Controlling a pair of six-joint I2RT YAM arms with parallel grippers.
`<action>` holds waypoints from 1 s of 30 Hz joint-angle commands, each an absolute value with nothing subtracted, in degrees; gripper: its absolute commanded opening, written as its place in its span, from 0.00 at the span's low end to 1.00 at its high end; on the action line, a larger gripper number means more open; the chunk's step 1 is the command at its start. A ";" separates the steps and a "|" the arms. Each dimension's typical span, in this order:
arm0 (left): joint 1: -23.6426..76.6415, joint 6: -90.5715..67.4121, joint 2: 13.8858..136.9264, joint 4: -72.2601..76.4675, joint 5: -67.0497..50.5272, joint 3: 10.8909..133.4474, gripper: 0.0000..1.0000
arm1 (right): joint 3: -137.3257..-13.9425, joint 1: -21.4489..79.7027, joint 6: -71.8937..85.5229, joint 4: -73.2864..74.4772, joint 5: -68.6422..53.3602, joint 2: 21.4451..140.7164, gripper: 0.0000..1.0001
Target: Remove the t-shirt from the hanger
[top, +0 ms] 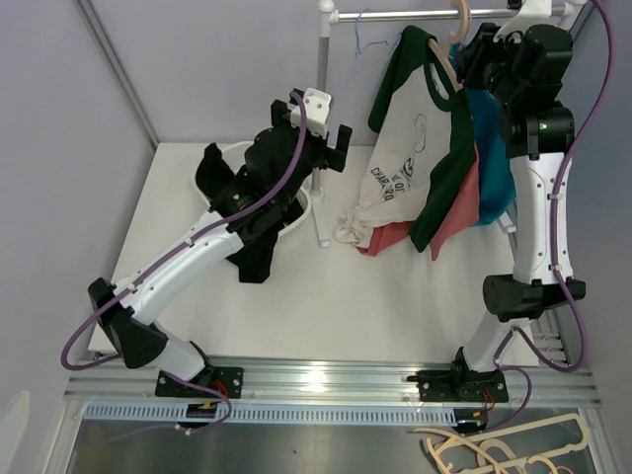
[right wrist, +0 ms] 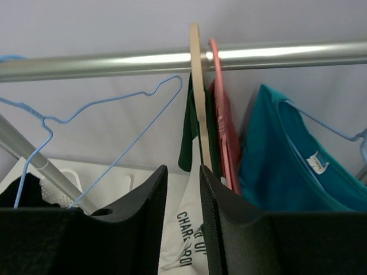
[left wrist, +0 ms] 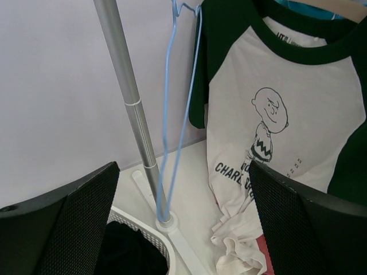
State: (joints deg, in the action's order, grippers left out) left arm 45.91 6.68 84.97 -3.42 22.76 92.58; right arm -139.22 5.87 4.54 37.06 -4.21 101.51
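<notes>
A white t-shirt with dark green sleeves and a cartoon print (top: 405,168) hangs on a wooden hanger (top: 456,30) from the rack rod (top: 415,14), its hem bunched on the table. It also shows in the left wrist view (left wrist: 287,114). My right gripper (top: 464,54) is up by the hanger's neck. In the right wrist view its jaws (right wrist: 182,172) stand a narrow gap apart, empty, just below and left of the wooden hanger (right wrist: 196,86). My left gripper (top: 321,148) is wide open and empty (left wrist: 183,172), left of the shirt by the rack pole (left wrist: 132,103).
A coral shirt (top: 459,212) and a teal shirt (top: 491,168) hang behind the t-shirt. An empty blue wire hanger (right wrist: 103,109) hangs on the rod. A white basket (top: 296,212) with black clothes sits under my left arm. Loose hangers (top: 504,449) lie in front of the table.
</notes>
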 commanded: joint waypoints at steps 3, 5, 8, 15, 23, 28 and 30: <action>45.88 9.05 86.13 -0.35 23.29 93.43 1.00 | -140.10 5.54 5.01 39.73 -10.54 103.27 0.34; 45.88 9.05 86.48 -0.35 23.03 93.43 1.00 | -139.75 5.27 5.45 39.64 -12.21 103.62 0.34; 45.88 8.88 86.84 -0.44 22.94 93.34 1.00 | -139.92 4.92 6.15 39.64 -12.75 104.50 0.34; 45.88 8.96 87.45 -0.35 23.20 93.25 0.99 | -139.13 4.74 5.63 40.17 -12.04 105.91 0.34; 45.88 8.44 87.80 1.30 22.06 93.34 1.00 | -137.20 4.75 4.48 37.71 -10.28 105.38 0.40; 45.88 8.61 88.07 1.41 21.97 93.34 1.00 | -137.11 4.66 3.26 37.36 -8.35 105.38 0.40; 45.88 8.70 88.24 1.67 22.23 93.25 0.99 | -136.76 4.75 2.90 37.18 -8.00 105.29 0.40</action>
State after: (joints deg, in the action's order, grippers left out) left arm 45.89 8.05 87.85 -1.32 22.33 92.58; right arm -136.73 4.99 4.34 38.94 -9.39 105.67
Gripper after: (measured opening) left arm 0.994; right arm 0.399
